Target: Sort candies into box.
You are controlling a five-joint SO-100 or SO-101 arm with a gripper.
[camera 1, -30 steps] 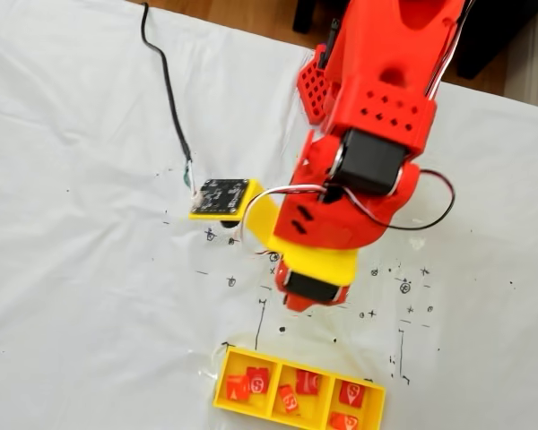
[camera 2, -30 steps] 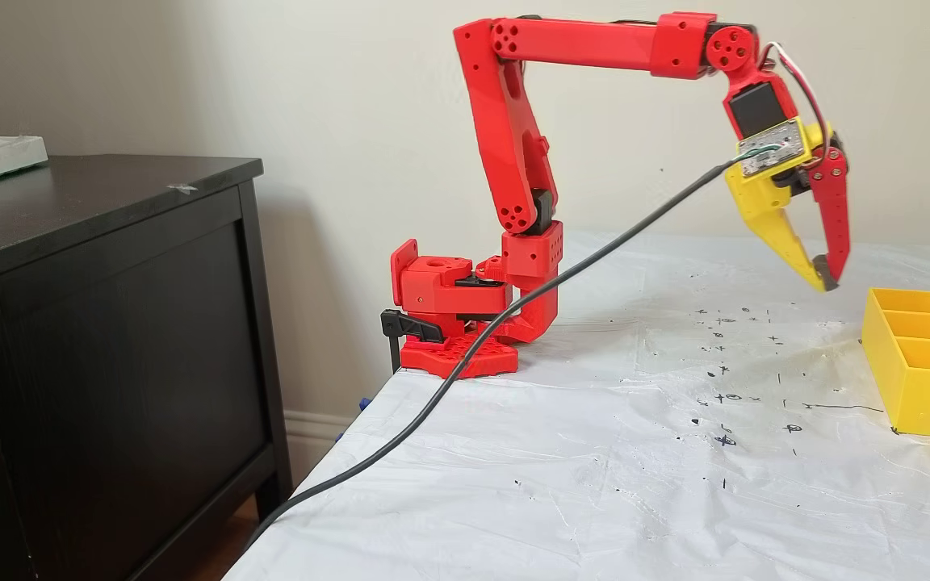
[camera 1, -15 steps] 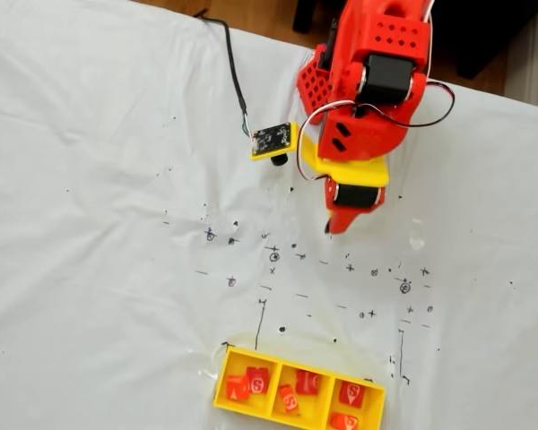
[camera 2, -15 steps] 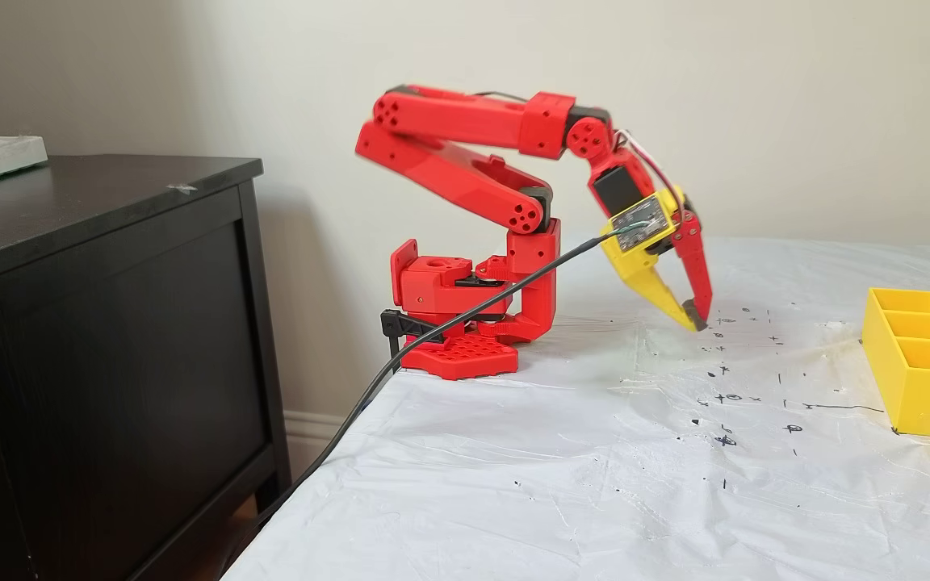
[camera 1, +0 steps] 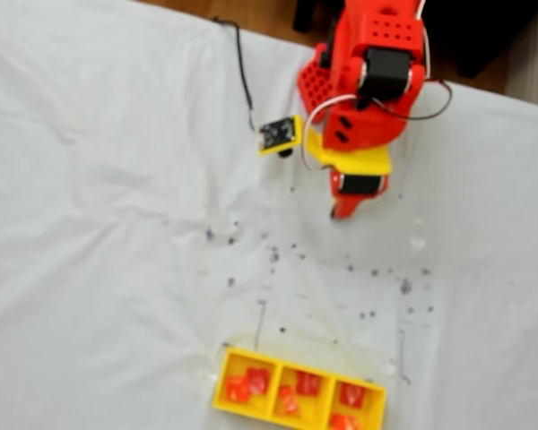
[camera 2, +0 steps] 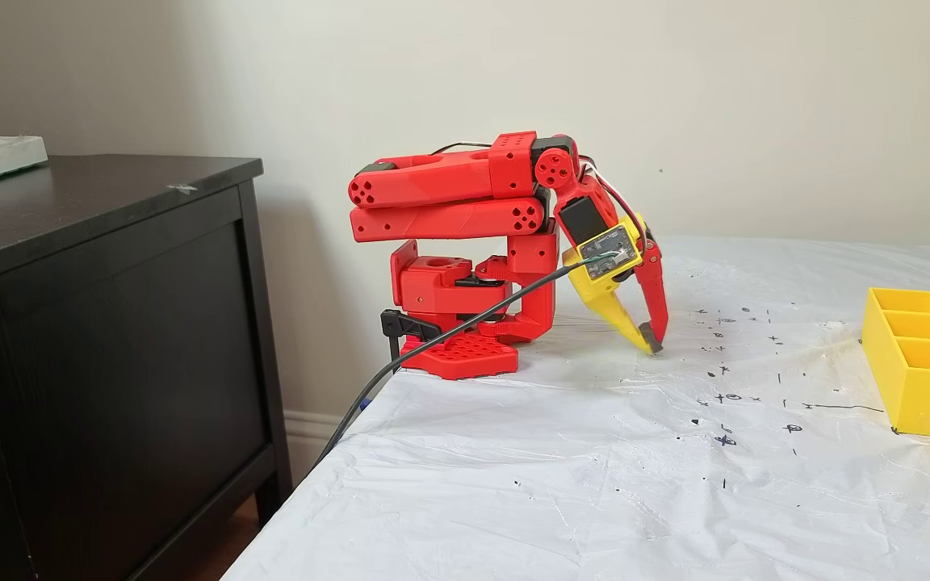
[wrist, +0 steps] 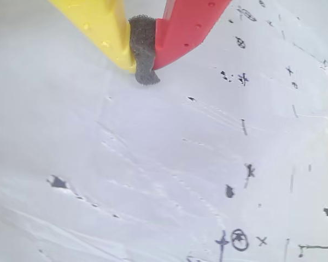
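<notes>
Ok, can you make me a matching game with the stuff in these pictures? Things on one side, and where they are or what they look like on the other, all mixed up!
Things:
1. candies
2. gripper
3. box
4. cabinet

Descriptions:
A. dark, beside the table
B. shut, tip low by the white cover
C. yellow, three compartments
D. red-orange, lying in the compartments

Pairs: 1-D, 2-B, 3-C, 4-A

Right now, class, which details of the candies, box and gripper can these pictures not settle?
- Candies: blurred in a fixed view; white marks unreadable.
- Box: bottom edge crops it there; in another fixed view its wall hides the contents.
- Gripper: upper fingers cut off in the wrist view.
</notes>
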